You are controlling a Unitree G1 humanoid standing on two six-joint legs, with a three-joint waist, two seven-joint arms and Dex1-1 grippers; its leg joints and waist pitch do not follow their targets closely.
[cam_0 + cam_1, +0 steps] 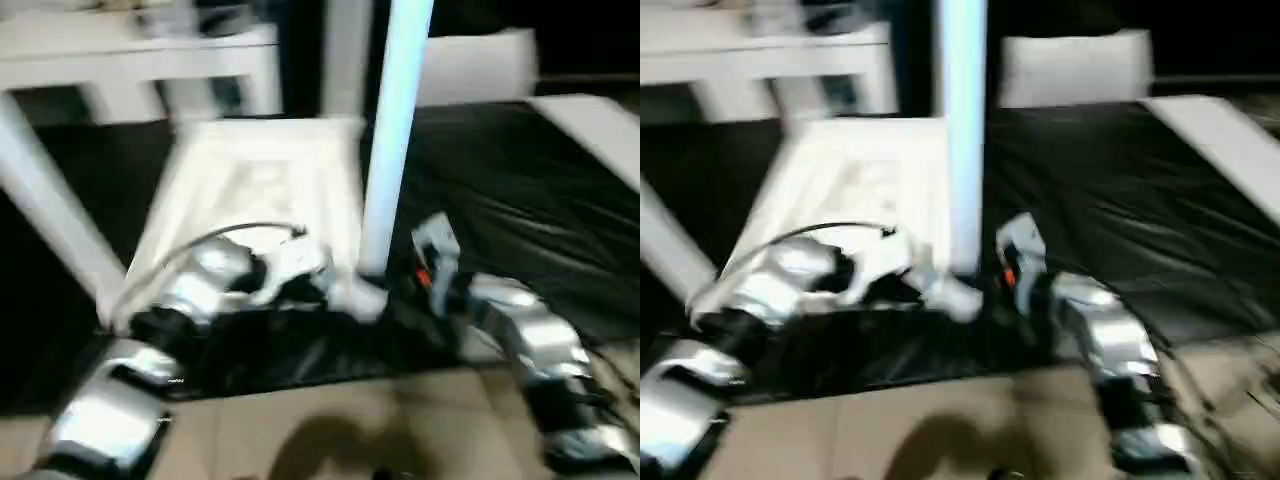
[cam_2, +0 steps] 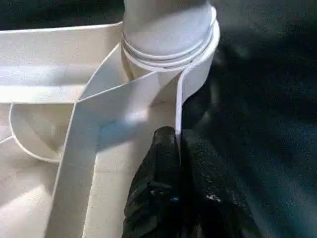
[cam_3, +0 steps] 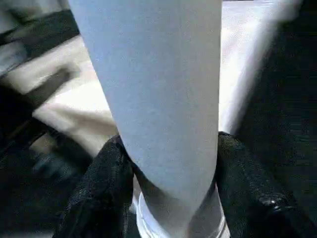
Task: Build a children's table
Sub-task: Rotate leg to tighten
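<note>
The white table top point(image 1: 250, 180) lies ribbed side up on a black cloth. One white leg point(image 1: 395, 130) stands upright in the near right corner socket point(image 2: 198, 64). My right gripper point(image 3: 168, 148) is shut on this leg just above the socket, one black finger on each side. My left gripper point(image 2: 177, 144) is shut on the thin rim wall of the table top right beside that socket. A second leg point(image 1: 50, 215) slants up from the near left corner. A third leg point(image 1: 345, 50) rises at the far right corner.
Another white table point(image 1: 130, 50) stands behind at the left. A white block point(image 1: 480, 65) sits at the back right, and a flat white panel point(image 1: 600, 130) lies on the black cloth point(image 1: 500, 210) at the right. Tan floor point(image 1: 350, 420) runs along the front.
</note>
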